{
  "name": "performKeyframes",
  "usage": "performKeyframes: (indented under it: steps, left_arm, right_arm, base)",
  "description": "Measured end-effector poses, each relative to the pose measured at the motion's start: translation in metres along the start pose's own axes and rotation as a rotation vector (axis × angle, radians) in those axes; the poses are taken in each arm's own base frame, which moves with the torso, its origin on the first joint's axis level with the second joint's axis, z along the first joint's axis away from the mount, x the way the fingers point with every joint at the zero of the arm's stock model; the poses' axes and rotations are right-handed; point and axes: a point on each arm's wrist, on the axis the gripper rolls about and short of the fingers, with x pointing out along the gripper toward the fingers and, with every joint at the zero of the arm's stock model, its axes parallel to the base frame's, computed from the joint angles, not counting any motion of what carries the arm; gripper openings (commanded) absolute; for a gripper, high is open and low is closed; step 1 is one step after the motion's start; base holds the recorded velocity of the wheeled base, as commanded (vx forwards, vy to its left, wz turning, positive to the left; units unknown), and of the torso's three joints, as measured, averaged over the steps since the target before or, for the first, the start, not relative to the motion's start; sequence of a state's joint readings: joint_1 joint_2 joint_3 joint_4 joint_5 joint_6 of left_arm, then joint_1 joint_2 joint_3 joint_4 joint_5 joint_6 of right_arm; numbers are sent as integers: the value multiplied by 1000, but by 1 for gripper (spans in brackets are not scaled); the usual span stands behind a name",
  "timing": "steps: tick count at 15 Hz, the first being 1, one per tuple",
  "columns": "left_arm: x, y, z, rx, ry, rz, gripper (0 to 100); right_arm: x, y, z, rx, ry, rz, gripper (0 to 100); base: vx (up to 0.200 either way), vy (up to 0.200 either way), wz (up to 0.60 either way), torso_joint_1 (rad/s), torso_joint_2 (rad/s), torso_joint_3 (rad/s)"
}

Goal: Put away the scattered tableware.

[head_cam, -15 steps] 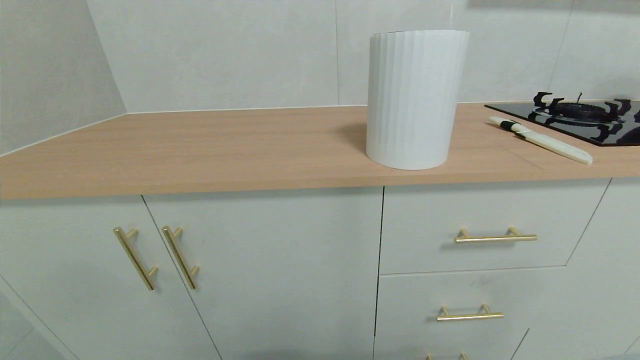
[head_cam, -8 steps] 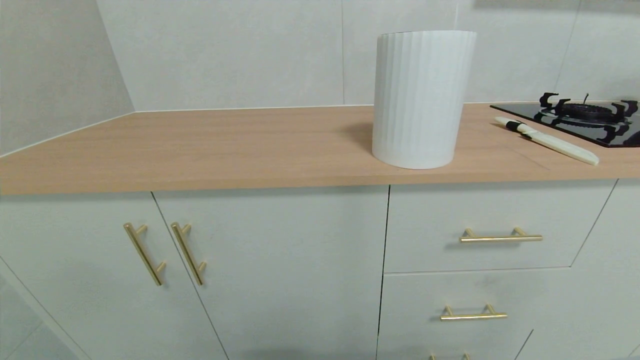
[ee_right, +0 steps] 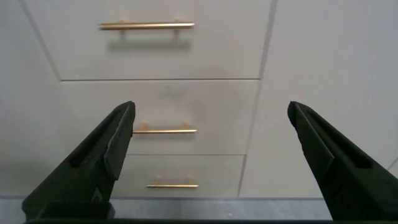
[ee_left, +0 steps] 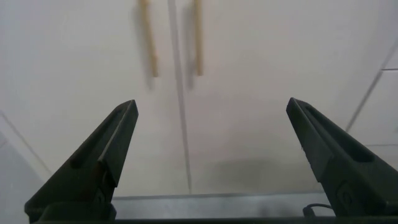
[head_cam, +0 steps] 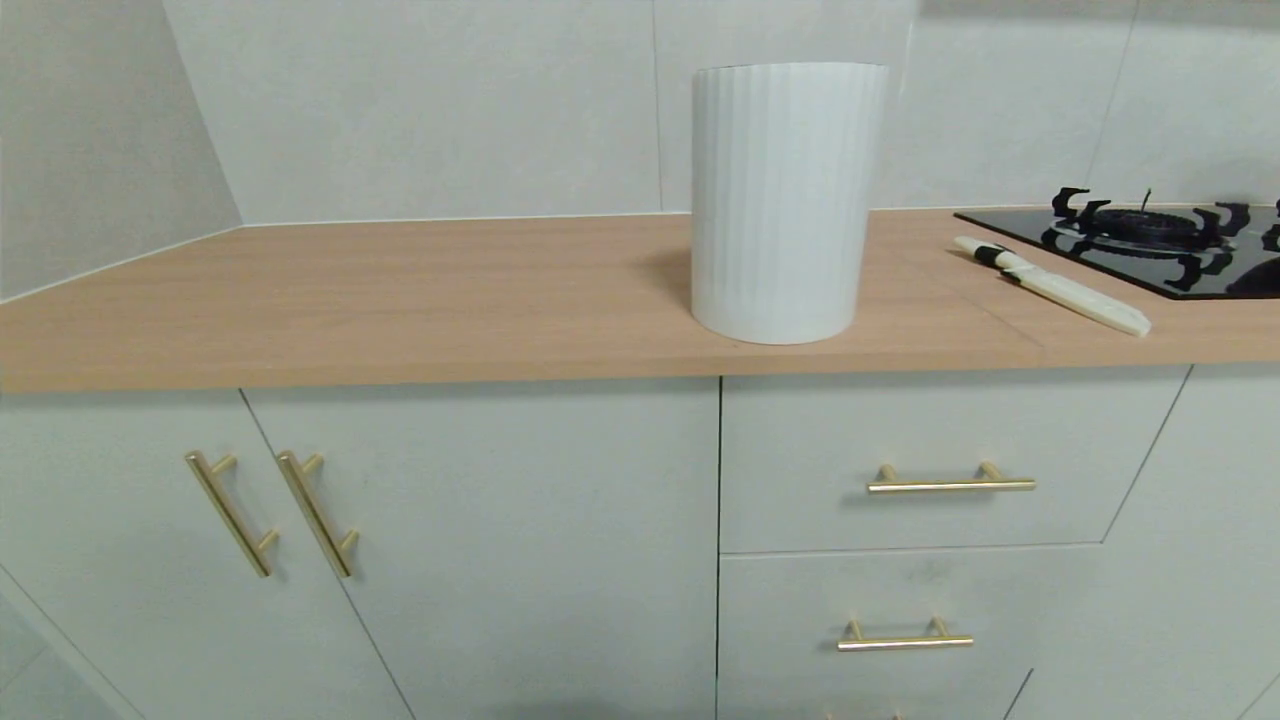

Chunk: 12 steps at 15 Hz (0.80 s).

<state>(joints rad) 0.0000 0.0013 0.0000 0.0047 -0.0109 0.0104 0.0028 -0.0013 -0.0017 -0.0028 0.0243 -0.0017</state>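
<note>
In the head view you see a white ribbed holder [head_cam: 785, 200] standing upright on the wooden counter [head_cam: 400, 300], near its front edge. A cream knife [head_cam: 1050, 285] lies flat to its right, just beside the black hob [head_cam: 1150, 245]. In the left wrist view your left gripper [ee_left: 211, 104] is spread wide and empty, facing two upright gold handles [ee_left: 148, 37]. In the right wrist view your right gripper [ee_right: 211, 106] gapes wide too, holding nothing, facing the drawers [ee_right: 161, 56].

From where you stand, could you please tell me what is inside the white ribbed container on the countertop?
The white ribbed container stands upright on the countertop; its opaque wall hides whatever is inside.
</note>
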Motion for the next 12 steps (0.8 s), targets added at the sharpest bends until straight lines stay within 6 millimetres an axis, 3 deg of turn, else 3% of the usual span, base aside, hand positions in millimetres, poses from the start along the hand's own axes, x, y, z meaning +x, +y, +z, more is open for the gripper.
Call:
performKeyframes:
  steps: [3, 9, 12]
  left_arm:
    - [0, 0, 0, 0, 0, 0, 100]
    - [0, 0, 0, -1, 0, -1, 100]
    - [0, 0, 0, -2, 0, 0, 100]
  right_arm:
    - [0, 0, 0, 0, 0, 0, 100]
    - [0, 0, 0, -1, 0, -2, 100]
    - [0, 0, 0, -1, 0, 0, 100]
  base:
    - [0, -200, 0, 2, 4, 4]
    - [0, 0, 0, 0, 0, 0]
    - [200, 0, 0, 4, 7, -1]
